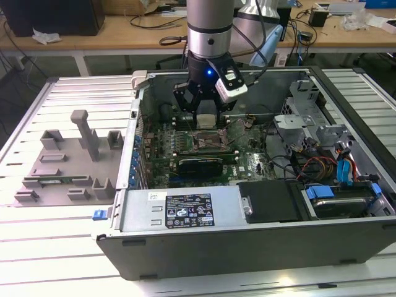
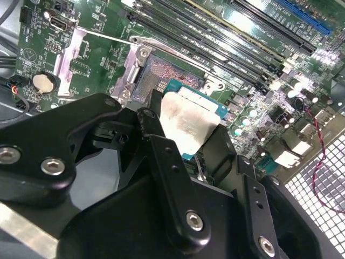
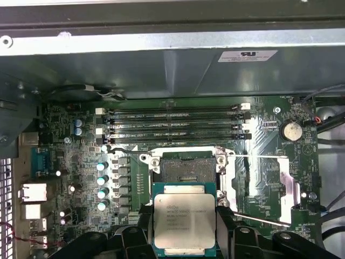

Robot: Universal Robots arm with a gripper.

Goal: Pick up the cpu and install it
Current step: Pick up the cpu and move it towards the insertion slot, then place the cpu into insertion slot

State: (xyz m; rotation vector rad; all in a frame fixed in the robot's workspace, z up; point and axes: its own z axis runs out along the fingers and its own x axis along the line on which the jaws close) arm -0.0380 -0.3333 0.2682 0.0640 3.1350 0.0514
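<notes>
While over the socket (image 3: 183,171), cpu (image 3: 184,221) between fingers (image 3: 226,232)

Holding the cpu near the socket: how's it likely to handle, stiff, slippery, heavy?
Likely stiff: the cpu spans flat in the gripper without sagging. Its smooth metal top looks slippery, and only thin edges are pinched, so it might shift. Probably light, being thin.

cpu (image 2: 188,121) lower corner behind end effector (image 2: 186,136), socket (image 2: 161,73) partly hidden by cpu
</notes>
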